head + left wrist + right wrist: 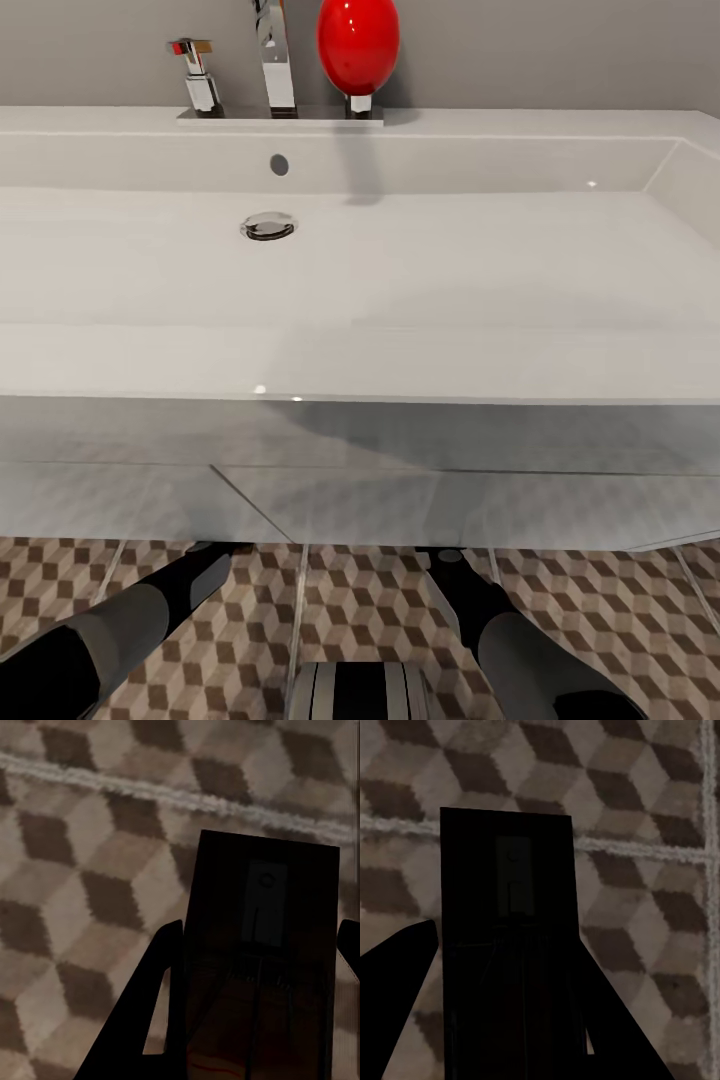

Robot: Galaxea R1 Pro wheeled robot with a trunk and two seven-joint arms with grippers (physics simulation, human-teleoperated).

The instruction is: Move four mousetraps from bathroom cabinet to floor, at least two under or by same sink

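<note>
Below the front edge of a wide white sink (pixel 400 300) with a chrome faucet (pixel 275 55) and a red egg-shaped object (pixel 358 45) on its back ledge, both robot arms reach down under the basin toward the cube-patterned bathroom floor (pixel 600 610). Seen from the left wrist, the left gripper (pixel 251 1020) has its dark fingers (pixel 154 1020) closed against the sides of a flat dark-brown mousetrap (pixel 262 922) above the tiles. Seen from the right wrist, the right gripper (pixel 510 1027) likewise clasps a second mousetrap (pixel 510 885) between its fingers (pixel 397 997).

Grey wall (pixel 560 50) behind, chrome faucet (pixel 275 60), red egg-shaped object – bthrm
</note>
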